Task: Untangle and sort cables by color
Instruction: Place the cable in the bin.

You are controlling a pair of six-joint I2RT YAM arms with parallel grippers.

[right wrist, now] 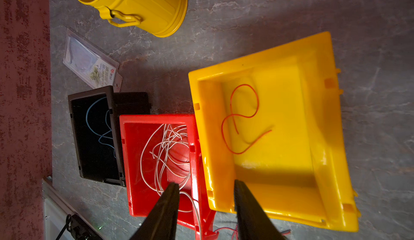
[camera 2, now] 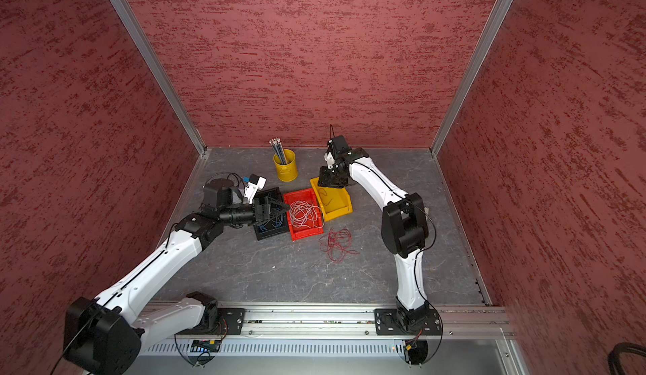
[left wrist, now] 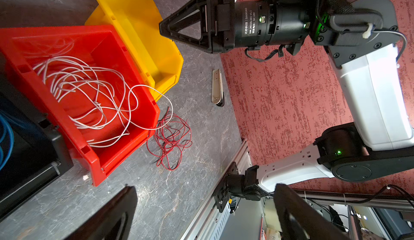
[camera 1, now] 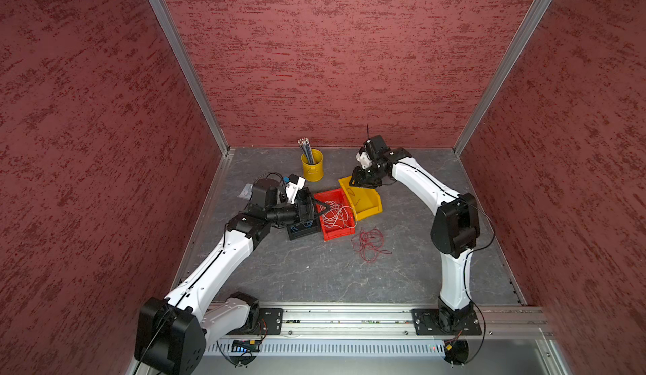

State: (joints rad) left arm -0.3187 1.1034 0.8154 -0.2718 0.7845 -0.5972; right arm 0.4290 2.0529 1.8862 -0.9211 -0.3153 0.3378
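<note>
Whitish-grey cables (camera 1: pixel 335 216) lie looped in the red bin (camera 1: pixel 337 234), and one loop (left wrist: pixel 167 106) hangs over its rim. Blue cables (right wrist: pixel 100 127) lie in the black bin (camera 1: pixel 297 234). A tangle of red cables (camera 1: pixel 370 244) sits on the table in front of the bins. A single red cable (right wrist: pixel 244 115) lies in the yellow bin (camera 1: pixel 370 209). My left gripper (camera 1: pixel 325 209) hovers open at the red bin's left rim, holding nothing. My right gripper (right wrist: pixel 206 189) hangs open and empty above the yellow bin's far end.
A yellow cup (camera 1: pixel 313 167) holding grey pencils stands behind the bins. A clear plastic packet (right wrist: pixel 89 64) lies flat on the table near the black bin. Red textured walls close in three sides. A metal rail (camera 1: pixel 349 320) runs along the front.
</note>
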